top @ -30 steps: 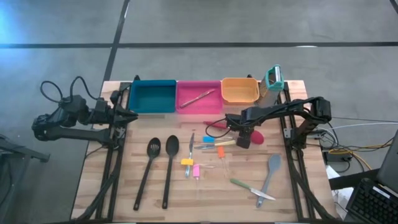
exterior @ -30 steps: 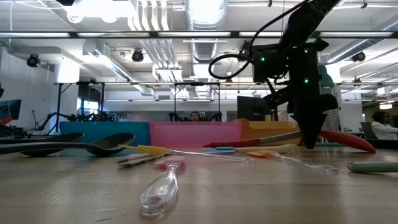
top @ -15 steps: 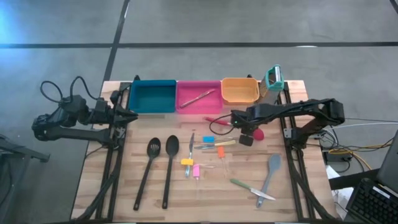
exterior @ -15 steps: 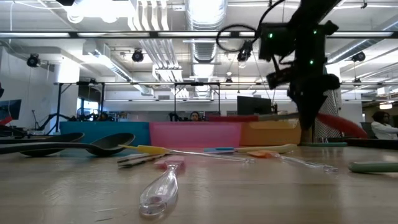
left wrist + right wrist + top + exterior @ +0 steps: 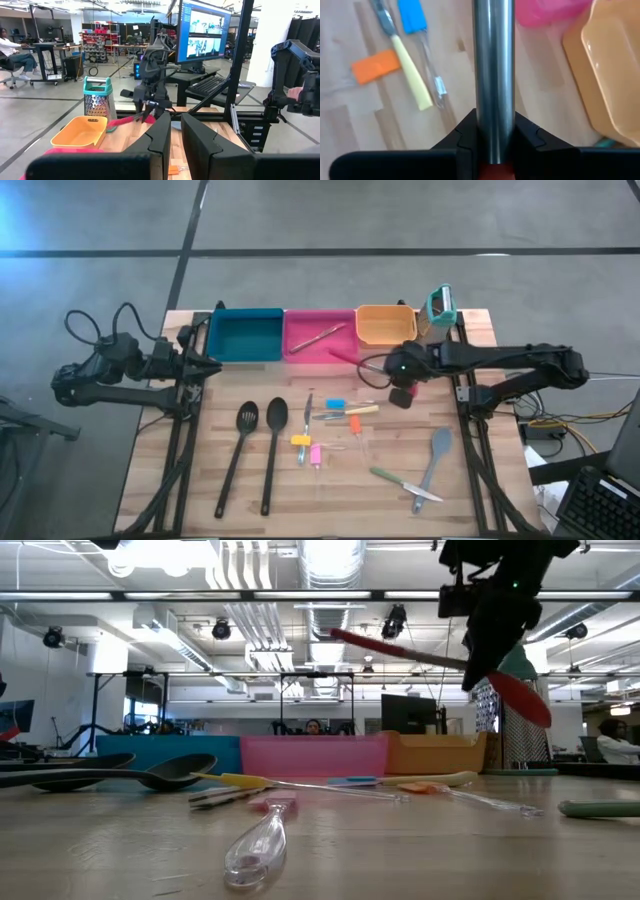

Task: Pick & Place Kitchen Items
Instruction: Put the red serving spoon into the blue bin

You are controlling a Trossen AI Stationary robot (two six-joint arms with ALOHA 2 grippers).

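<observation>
My right gripper (image 5: 400, 380) is shut on the red-headed spoon (image 5: 400, 652) and holds it high above the table, near the pink bin (image 5: 292, 335). The spoon's red handle end (image 5: 340, 357) points toward that bin. Its red head (image 5: 522, 698) is lower, on the other side of the gripper. Two long black spoons (image 5: 258, 445), a grey spatula (image 5: 436, 455), a green-handled knife (image 5: 395, 480) and small tools with yellow, pink, orange and blue heads (image 5: 335, 418) lie flat on the table. My left gripper (image 5: 205, 367) waits shut at the table's left. My right gripper pinches the spoon's metal shaft (image 5: 492, 100) between its two fingers, close to the red head. The fingers come from above and lie across the shaft. The spoon is lifted clear and tilted, its handle end (image 5: 345, 637) high and its head low.
The teal bin (image 5: 245, 313), the pink bin with one utensil in it and the orange bin (image 5: 385, 308) stand in a row at the far edge. The upright teal-and-white grater (image 5: 440, 305) stands at the far right. The clear handle of the small pink-headed tool lies near the front.
My right gripper has gone up and a little toward the far edge with the red-headed spoon. The spoon has gone from lying on the table to hanging high and clear, tipped with its handle end raised toward the pink bin.
</observation>
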